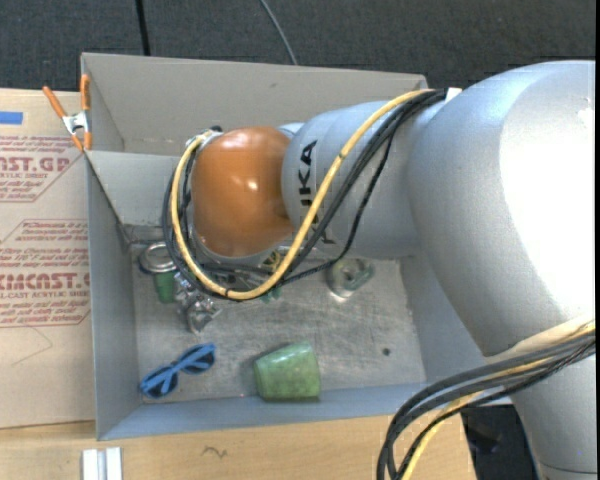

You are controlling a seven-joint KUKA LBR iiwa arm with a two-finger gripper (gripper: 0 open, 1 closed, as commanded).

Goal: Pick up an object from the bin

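My gripper (196, 308) pokes out below the orange dome at the bin's left side, low over the floor. Just to its upper left stands a small green can with a silver top (161, 271), very close to the gripper; I cannot tell whether they touch. A pair of blue sunglasses (177, 368) lies on the floor in front of the gripper, apart from it. To their right, near the front wall, rests a pale green rounded block (288, 372).
A small clear, silvery round thing (347, 277) lies right of centre, partly under the arm. The arm and its dome hide the middle and back of the bin. Bare floor shows between the gripper and the green block.
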